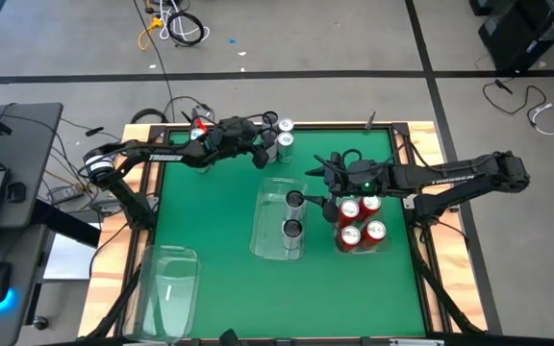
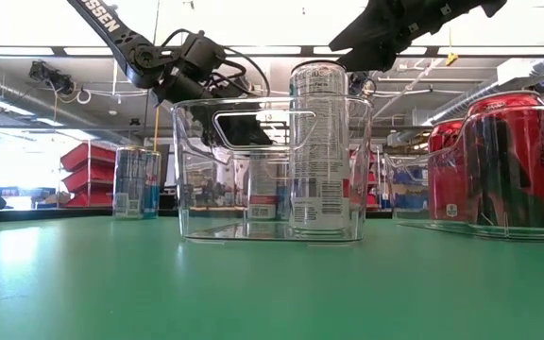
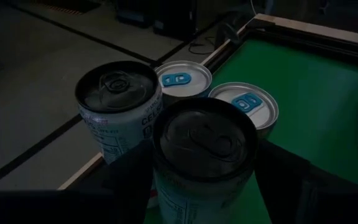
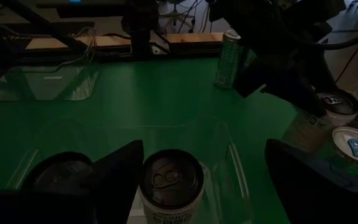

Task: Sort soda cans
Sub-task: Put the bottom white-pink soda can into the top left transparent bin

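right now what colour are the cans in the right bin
Red cans, clearest in the high view.

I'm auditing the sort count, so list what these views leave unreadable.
- Low view: the red metal soda cans are cut off by the right edge, so no count there.
- Left wrist view: the dark-topped silver can between the left gripper fingers hides any contact.
- High view: the clear rectangular plastic bin shows two dark can tops; labels too small.

green table (image 1: 210, 221) — three clear bins (image 1: 279, 223) on it, loose cans (image 1: 283, 142) upright at far edge
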Robot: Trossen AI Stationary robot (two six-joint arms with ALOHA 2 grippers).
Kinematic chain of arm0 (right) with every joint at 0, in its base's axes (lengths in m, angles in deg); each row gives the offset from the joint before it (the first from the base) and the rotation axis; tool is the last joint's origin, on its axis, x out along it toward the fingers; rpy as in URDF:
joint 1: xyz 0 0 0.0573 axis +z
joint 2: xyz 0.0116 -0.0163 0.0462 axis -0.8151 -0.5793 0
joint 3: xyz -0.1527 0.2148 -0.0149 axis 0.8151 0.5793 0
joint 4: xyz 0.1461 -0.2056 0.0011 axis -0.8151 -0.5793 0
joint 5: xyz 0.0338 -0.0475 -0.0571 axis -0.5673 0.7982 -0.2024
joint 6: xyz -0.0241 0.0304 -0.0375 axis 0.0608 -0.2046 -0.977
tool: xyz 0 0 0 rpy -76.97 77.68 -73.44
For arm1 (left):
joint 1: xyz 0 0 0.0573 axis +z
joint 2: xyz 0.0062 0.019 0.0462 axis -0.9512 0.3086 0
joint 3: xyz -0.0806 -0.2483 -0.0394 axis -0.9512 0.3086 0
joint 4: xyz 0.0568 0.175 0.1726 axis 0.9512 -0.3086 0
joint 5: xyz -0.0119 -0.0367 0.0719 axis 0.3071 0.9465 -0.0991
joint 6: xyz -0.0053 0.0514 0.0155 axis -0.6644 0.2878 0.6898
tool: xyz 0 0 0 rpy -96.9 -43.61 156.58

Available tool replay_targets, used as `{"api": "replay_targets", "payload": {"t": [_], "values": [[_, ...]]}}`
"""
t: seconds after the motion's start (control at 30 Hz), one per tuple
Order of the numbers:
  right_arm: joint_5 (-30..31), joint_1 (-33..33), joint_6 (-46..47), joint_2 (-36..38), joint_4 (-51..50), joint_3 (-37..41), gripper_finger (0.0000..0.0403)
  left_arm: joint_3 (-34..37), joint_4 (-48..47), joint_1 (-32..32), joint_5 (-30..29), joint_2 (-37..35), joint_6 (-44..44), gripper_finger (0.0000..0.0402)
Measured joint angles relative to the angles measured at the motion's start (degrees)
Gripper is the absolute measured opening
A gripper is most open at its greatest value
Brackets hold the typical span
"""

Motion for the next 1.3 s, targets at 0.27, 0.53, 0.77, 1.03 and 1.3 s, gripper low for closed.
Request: {"api": "replay_targets", "payload": {"t": [0.27,0.53,0.77,1.03,1.3], "values": [[0.00,0.00,0.09,0.00,-0.02,0.00,0.0318,0.13,-1.74,-0.05,-0.80,-2.62,-0.32,0.0239],[0.00,0.00,0.18,0.00,-0.02,0.00,0.0320,0.13,-6.79,-1.54,-1.86,-11.91,-0.48,0.0238],[0.00,0.00,0.50,0.00,-0.35,0.00,0.0320,0.07,-16.51,-7.97,-1.55,-21.95,-0.18,0.0238],[0.49,-0.09,0.20,0.00,-0.33,0.00,0.0320,0.00,-24.36,-19.88,1.45,-29.01,-0.46,0.0237],[1.20,-0.15,0.17,0.01,-0.33,0.00,0.0320,0.01,-24.44,-31.73,4.00,-28.92,-0.26,0.0237]]}}
